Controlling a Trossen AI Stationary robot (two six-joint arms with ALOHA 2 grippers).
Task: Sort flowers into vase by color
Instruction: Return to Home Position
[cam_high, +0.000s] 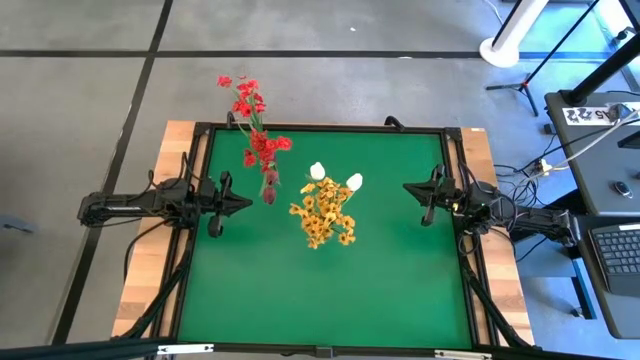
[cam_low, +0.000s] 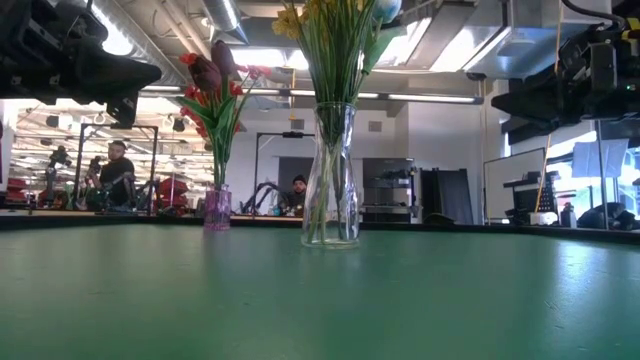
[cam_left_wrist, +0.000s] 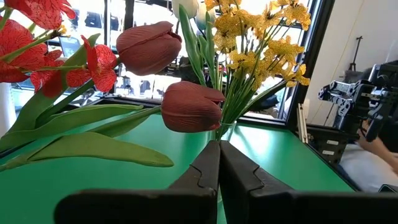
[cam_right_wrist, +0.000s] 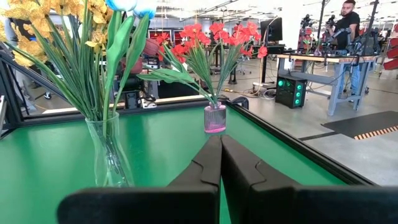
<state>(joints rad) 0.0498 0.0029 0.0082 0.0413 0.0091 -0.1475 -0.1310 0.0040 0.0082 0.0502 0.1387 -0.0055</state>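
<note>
The left gripper (cam_high: 240, 203) hangs over the left side of the green counter (cam_high: 330, 290) with its two fingers pressed together and nothing between them. Its tip points inward at the dark red tulips (cam_left_wrist: 189, 107), which lean out just beside it without touching. Those tulips share a small pink vase (cam_low: 217, 208) with the red flowers (cam_high: 262, 145), whose sprays reach past the counter's far edge. Near the middle stands a clear vase (cam_low: 331, 175) holding the yellow flowers (cam_high: 325, 212) and two white buds (cam_high: 317, 171). The right gripper (cam_high: 412, 188), likewise closed and empty, sits at the right side, aimed at that bunch but well apart from it. From above, both vases are hidden under their own blossoms. From the counter's level, the tops of the yellow sprays are cut off by the frame. A white tag (cam_high: 588, 114) on the stand beyond the right arm carries characters too small to read.
</note>
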